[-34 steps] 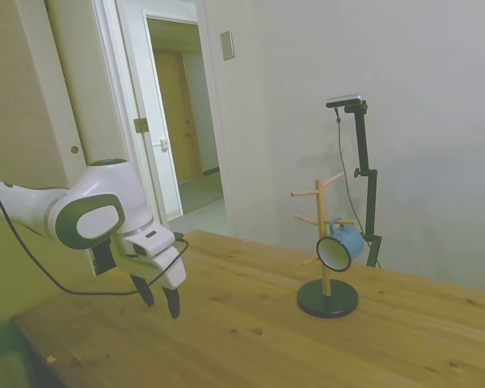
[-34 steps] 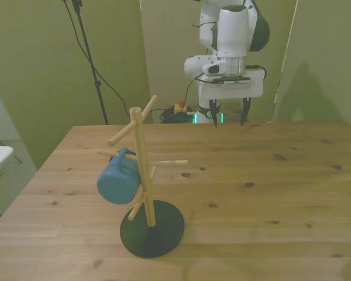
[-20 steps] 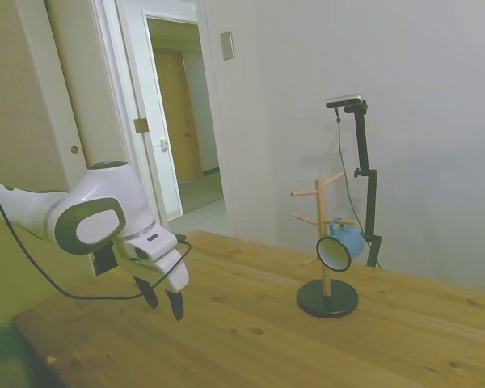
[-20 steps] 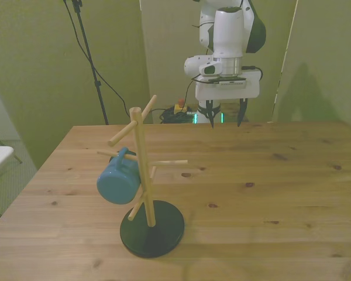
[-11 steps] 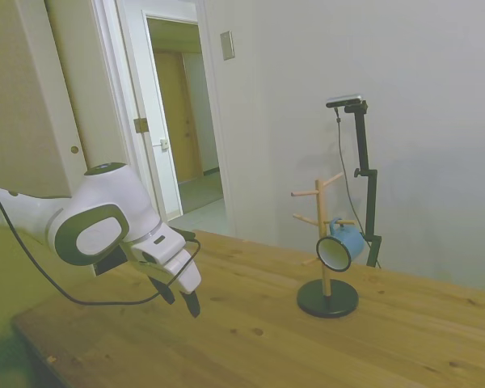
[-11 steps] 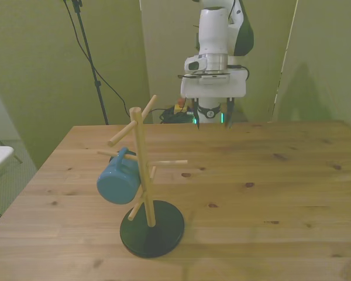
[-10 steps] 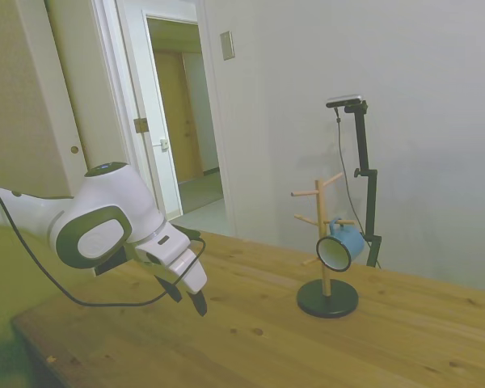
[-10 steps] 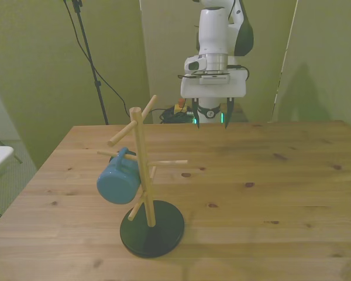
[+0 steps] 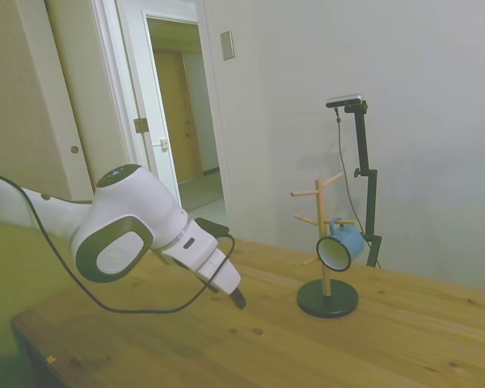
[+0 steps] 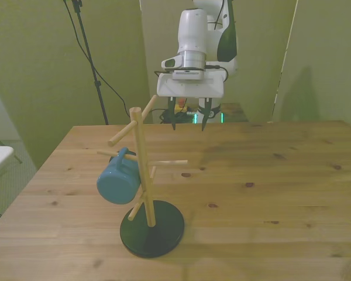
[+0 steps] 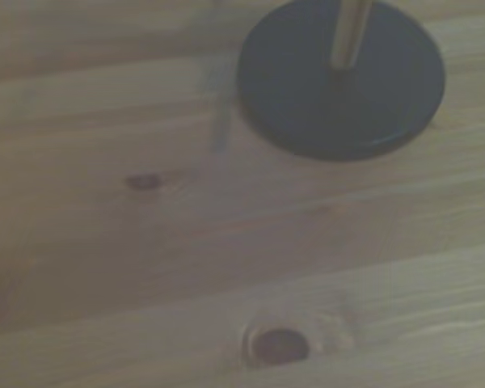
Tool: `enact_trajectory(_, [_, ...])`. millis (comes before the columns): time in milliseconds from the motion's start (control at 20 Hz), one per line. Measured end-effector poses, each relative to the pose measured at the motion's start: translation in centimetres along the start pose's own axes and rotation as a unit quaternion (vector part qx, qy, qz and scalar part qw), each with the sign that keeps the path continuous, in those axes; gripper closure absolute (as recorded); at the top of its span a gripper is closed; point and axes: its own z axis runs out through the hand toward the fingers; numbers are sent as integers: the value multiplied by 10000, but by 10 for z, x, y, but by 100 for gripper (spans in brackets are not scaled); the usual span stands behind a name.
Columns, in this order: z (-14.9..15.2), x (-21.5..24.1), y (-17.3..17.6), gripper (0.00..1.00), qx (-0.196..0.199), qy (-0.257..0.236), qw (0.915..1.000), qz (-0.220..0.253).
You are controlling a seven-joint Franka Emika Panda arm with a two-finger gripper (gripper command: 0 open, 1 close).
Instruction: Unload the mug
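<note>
The mug (image 10: 118,184) is light blue and hangs by its small handle on a lower peg of a wooden mug tree (image 10: 141,158) with a round black base (image 10: 152,229). It hangs on the front view's left of the pole. In the side view the mug (image 9: 343,242) shows its white inside and dark rim. My gripper (image 10: 187,122) is open and empty, tilted over the table's far part, well apart from the tree. In the side view the gripper (image 9: 237,297) points down toward the tree. The wrist view shows only the black base (image 11: 339,81) and the foot of the pole (image 11: 347,32).
The wooden table (image 10: 269,193) has dark knots (image 11: 279,345) in its boards. Upper pegs of the tree (image 9: 311,192) stick out bare. A door (image 9: 158,121) stands open behind the table in the side view.
The arm has swung toward the mug tree and tilted, moving the gripper to the front view's left and further over the table. The mug still hangs as before.
</note>
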Motion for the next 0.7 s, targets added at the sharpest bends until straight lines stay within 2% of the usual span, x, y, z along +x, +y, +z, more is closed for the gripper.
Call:
enact_trajectory(350, [25,37,-20,0,368,471,9980,187])
enact_trajectory(700, [22,77,6,0,634,1055,9907,577])
